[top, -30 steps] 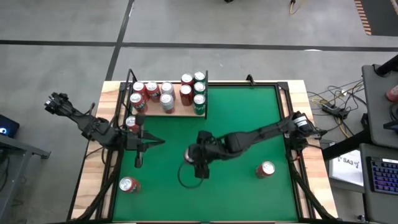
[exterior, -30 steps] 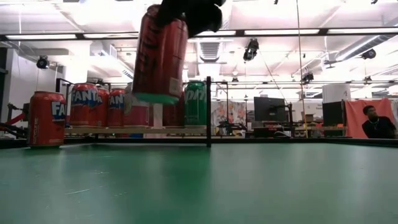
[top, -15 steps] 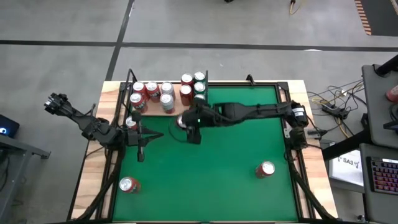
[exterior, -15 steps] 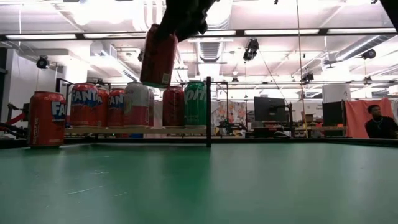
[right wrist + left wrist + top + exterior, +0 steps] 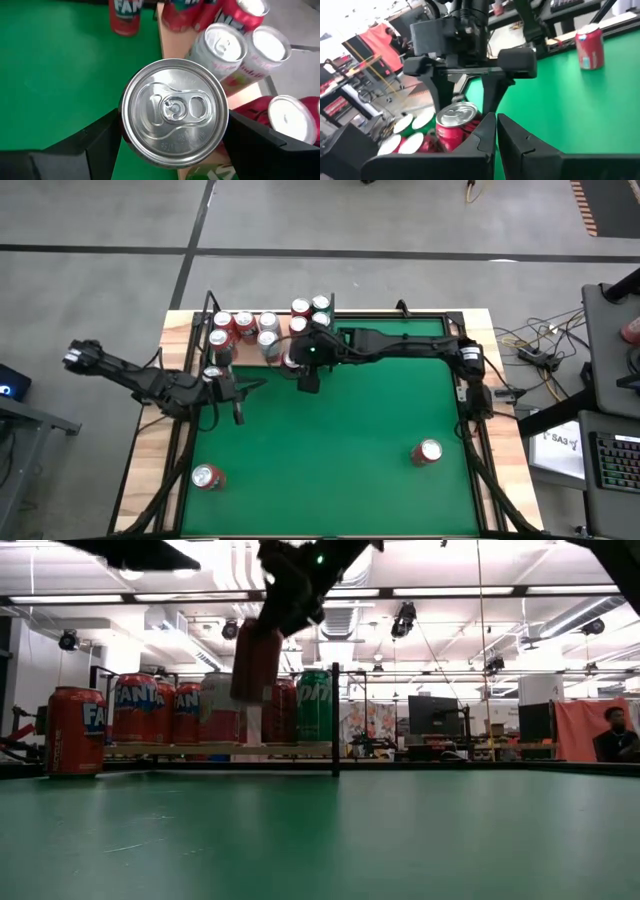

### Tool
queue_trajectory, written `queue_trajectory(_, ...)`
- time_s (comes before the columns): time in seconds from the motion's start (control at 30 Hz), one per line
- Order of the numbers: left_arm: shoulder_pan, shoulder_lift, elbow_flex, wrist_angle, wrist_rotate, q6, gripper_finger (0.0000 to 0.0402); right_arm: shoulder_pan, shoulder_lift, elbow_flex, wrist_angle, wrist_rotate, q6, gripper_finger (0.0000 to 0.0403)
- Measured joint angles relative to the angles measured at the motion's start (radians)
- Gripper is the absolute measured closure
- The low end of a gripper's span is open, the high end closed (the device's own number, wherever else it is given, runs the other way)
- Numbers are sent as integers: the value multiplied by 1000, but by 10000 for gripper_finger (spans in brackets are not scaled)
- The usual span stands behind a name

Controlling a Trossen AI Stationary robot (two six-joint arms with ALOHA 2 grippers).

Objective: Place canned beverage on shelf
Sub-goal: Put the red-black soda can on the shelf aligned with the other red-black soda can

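High view shows the right claw point(image 5: 306, 362) clamped around a red can point(image 5: 173, 118), held above the shelf's point(image 5: 286, 361) front edge. Left claw point(image 5: 238, 406) sits fully closed and empty over the tabletop point(image 5: 360, 440).

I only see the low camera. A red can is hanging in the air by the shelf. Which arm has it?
Observer: The right end effector grips the red can, one finger on each side.
Child: Is it over the shelf?
Observer: From overhead, it is at the front edge of the shelf, next to the silver can.
Child: Are there more cans to pick up?
Observer: Two stand on the green table outside your view: the right-hand can and the left-hand can.
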Motion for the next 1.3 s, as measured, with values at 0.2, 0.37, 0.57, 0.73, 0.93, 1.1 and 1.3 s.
queue_trajectory(0.2, 5, -22, -73, 30, 1, -47, 402, -18, 37, 2, -3, 8, -18, 117)
queue_trajectory(0.37, 5, -18, -124, 42, 10, -77, 402, -36, 44, 2, -14, 8, 1, 117)
queue_trajectory(0.57, 5, 28, -193, 146, 9, -102, 402, -44, 44, 2, -14, 12, 17, 117)
queue_trajectory(0.73, 5, 92, -256, 308, 9, -101, 402, -44, 44, 2, -14, 10, 28, 114)
queue_trajectory(0.93, 10, 209, -303, 482, 8, -132, 402, -44, 44, 2, -14, 10, 28, 112)
queue_trajectory(1.1, 23, 345, -313, 625, 5, -135, 402, -44, 44, 2, -15, 10, 27, 110)
queue_trajectory(1.3, 95, 533, -313, 780, 1, -160, 402, -44, 44, 2, -15, 10, 26, 110)
